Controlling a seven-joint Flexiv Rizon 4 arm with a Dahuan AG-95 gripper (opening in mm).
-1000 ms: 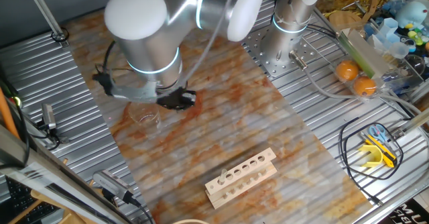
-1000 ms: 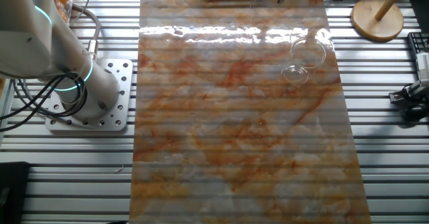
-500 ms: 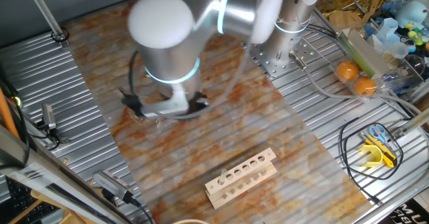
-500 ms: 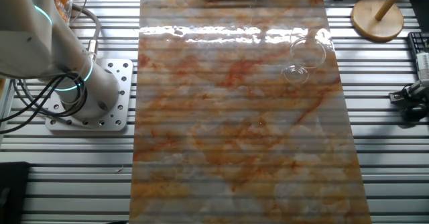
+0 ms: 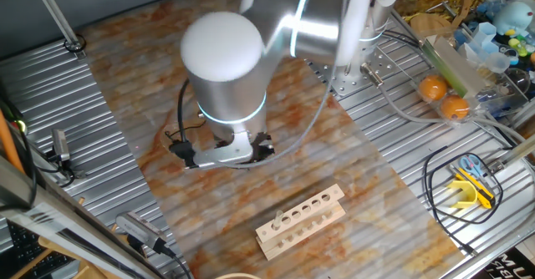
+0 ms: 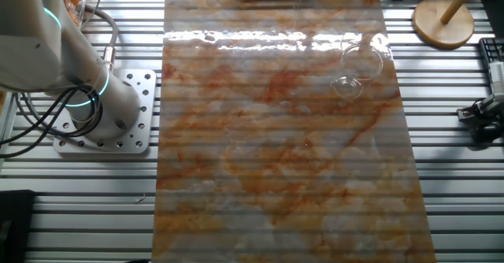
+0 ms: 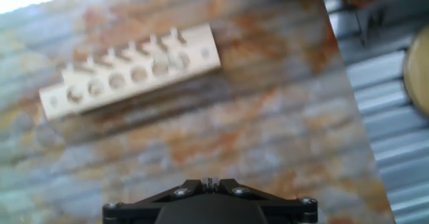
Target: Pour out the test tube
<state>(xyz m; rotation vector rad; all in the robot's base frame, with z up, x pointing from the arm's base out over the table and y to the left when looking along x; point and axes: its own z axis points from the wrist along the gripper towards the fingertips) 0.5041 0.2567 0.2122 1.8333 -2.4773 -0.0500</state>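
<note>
In the hand view my gripper [image 7: 210, 182] shows only as dark fingertips at the bottom edge. The jaws stand almost together, with nothing between them. The test tube stands in the rack. The pale wooden rack [image 7: 131, 70] lies ahead of the fingers, and its other holes look empty. In one fixed view the arm's wrist [image 5: 221, 78] hangs over the mat behind the rack [image 5: 301, 220] with the black gripper showing below it. The clear beaker [image 6: 358, 70] stands on the mat in the other fixed view.
Metal slatted table [image 5: 67, 103] surrounds the orange marbled mat [image 6: 276, 153]. The arm's base [image 6: 110, 113] is at the left. Two oranges [image 5: 443, 95], a yellow tool [image 5: 472, 191] and cables lie at the right. A wooden stand [image 6: 445, 19] is near the beaker.
The arm has swung away from the beaker towards the rack. The gripper has left the top edge of the other fixed view. The beaker and the rack have not moved.
</note>
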